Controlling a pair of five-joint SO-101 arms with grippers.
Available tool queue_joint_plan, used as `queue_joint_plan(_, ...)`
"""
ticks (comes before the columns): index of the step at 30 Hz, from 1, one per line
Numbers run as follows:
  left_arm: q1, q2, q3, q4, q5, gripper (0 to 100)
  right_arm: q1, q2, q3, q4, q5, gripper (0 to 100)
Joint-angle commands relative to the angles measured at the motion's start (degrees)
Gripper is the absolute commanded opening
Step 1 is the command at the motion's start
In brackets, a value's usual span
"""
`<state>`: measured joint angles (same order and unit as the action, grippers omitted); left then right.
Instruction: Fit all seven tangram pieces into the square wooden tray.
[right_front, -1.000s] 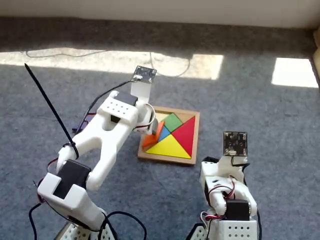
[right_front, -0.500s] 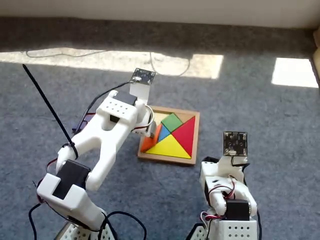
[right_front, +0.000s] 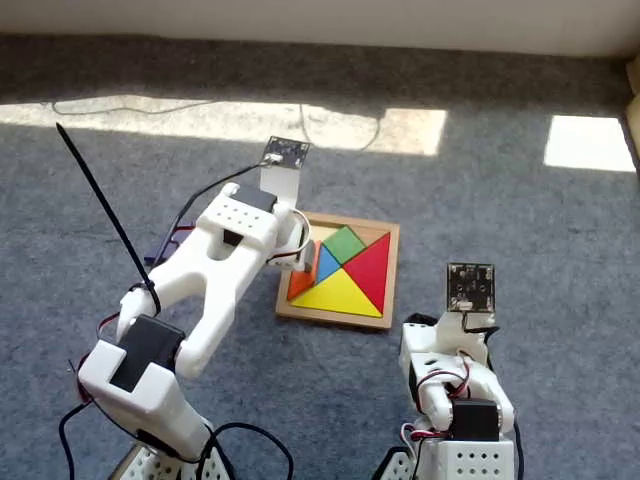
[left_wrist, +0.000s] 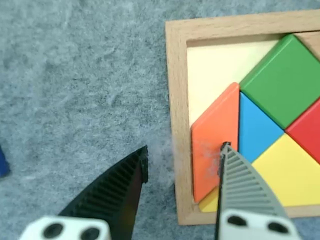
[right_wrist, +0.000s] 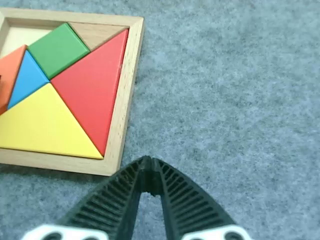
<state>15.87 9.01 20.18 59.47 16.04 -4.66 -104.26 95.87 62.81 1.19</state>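
Square wooden tray (right_front: 332, 318): orange piece (left_wrist: 214, 142) at left edge, apparently seated flat. Left gripper (left_wrist: 185, 148): spread, straddling the tray's left rim. Right gripper (right_wrist: 149, 161): fingers pressed together, over carpet (right_wrist: 240, 90).

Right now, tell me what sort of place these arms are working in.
Probably an indoor room, on the floor: grey carpet, sunlight patches as from windows, and a pale wall base along the far edge.

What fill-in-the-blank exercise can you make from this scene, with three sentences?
1. The left gripper is ____, with one fingertip over the orange piece.
2. The right gripper is ____, above the grey carpet.
3. The square piece in the wooden tray is ____.
Missing words: open; shut; green.
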Motion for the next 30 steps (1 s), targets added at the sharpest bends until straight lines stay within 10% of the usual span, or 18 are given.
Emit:
queue_joint_plan(1,0.3,-1.3,-0.9,-0.2,0.6,23,0.6,-0.8,8.7,0.1,0.0,0.6)
queue_joint_plan(22,5.4,-18.2,9.4,5.5,0.6,23,2.0,-0.8,8.7,0.0,0.0,0.6)
queue_joint_plan(30,0.8,-24.6,17.9,-8.8,0.6,24,2.0,-0.8,8.7,0.0,0.0,0.6)
